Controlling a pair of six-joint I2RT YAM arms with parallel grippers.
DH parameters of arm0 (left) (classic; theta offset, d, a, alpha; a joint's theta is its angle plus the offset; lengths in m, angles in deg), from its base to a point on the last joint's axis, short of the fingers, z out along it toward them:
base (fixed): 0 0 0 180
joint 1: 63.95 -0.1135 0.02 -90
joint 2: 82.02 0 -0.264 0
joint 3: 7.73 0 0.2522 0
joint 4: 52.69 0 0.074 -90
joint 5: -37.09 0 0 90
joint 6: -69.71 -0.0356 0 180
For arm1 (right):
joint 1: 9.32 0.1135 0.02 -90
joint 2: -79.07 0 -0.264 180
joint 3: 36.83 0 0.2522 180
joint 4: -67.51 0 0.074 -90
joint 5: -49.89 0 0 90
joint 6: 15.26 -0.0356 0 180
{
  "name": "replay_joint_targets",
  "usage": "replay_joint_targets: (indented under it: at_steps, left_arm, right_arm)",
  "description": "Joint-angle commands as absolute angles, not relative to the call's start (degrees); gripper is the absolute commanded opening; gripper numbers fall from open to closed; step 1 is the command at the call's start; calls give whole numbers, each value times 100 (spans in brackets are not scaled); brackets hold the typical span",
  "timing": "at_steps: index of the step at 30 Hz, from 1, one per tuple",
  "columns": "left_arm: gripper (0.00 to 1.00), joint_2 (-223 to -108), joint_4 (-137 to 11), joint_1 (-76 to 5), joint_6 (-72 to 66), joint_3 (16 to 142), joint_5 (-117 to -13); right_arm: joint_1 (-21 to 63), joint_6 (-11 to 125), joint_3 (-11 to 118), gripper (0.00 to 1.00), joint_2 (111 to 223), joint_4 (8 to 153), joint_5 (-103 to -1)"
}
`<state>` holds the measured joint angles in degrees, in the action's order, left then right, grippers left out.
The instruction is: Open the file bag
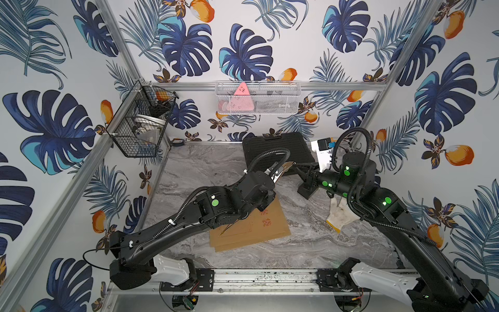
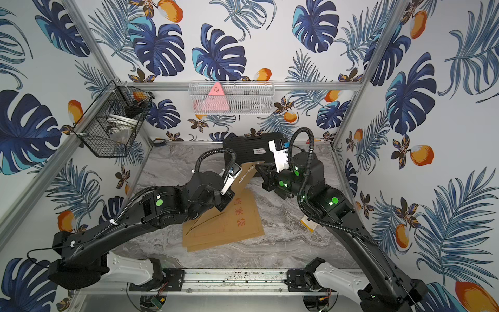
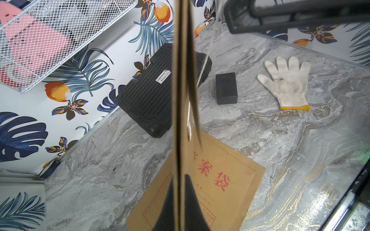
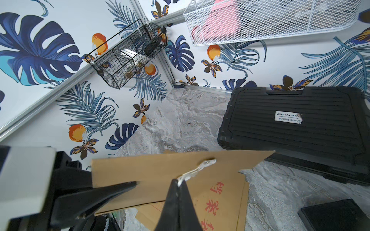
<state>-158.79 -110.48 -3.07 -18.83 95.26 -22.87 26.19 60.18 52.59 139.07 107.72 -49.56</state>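
in both top views the file bag (image 1: 251, 224) is held up above the marble table (image 1: 189, 173), in the left wrist view the left gripper (image 3: 179, 180) is clamped on that bag, seen edge-on, and in the right wrist view the right gripper (image 4: 177, 183) pinches the flap's white string (image 4: 195, 170).

Stretches the left arm (image 1: 167, 229) in from the near left corner, forearm low, wrist raised toward the middle. Pinches the lifted file bag (image 3: 230, 190) edge-on in the left claw (image 3: 180, 177), jaws pressed tight on it. Extends the right arm (image 1: 421, 251) from the near right corner, elbow high, wrist turned inward. Nips the tie string (image 4: 197, 169) at the very tip of the right claw (image 4: 177, 181), jaws closed. Sets claw facing claw, tips near each other, in both top views.
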Motion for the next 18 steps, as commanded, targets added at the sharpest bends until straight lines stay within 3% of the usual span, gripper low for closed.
replay_joint_targets:
  at_steps: [1, 18]
  left_arm:
    - [0, -15867, -11031, -278, -1932, 9567, -2204]
    - [0, -15917, -11073, -243, -1974, 9558, -2331]
  right_arm:
    - [2619, 5868, 5221, 0, 13874, 10408, -4737]
    - [2619, 5787, 4956, 0, 13629, 9877, -4394]
